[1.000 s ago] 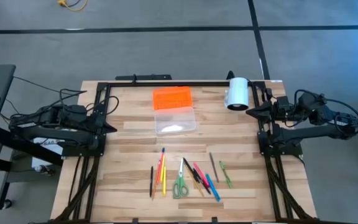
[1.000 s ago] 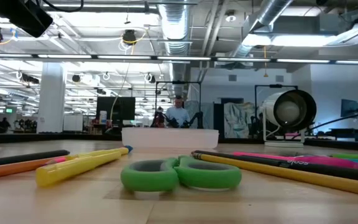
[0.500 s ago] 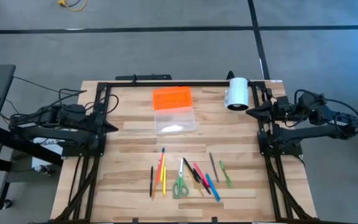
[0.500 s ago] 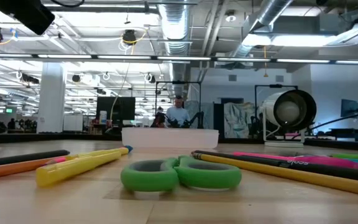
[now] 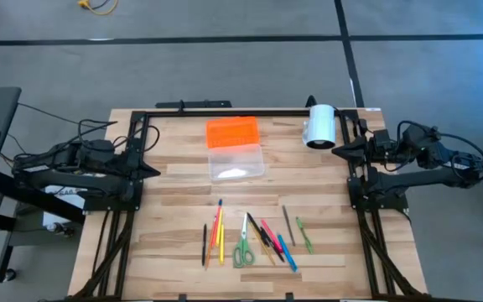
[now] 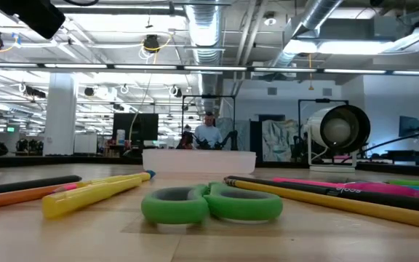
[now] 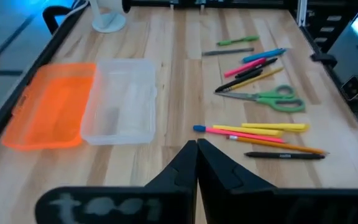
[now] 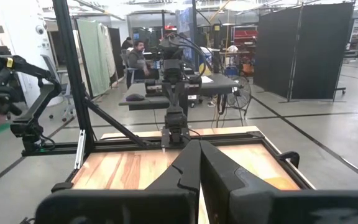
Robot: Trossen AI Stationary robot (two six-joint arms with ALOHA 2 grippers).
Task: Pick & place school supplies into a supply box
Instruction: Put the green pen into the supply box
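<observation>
Several pens and pencils and green-handled scissors lie flat in a loose row on the near half of the table; the left wrist view shows the scissors and pens too. The supply box rests open at the table's far middle, its orange lid folded back flat behind the clear tray. My left gripper waits shut at the left edge, its fingertips together. My right gripper is shut at the right edge.
A white cylinder lies at the far right corner, close to my right gripper. A black frame runs along the table's edges. Bare wood lies between the box and the pens. People sit beyond the table in the right wrist view.
In the low view a dark part of my left arm at the top left has drifted a little up and to the right. The supplies and the box have stayed where they were.
</observation>
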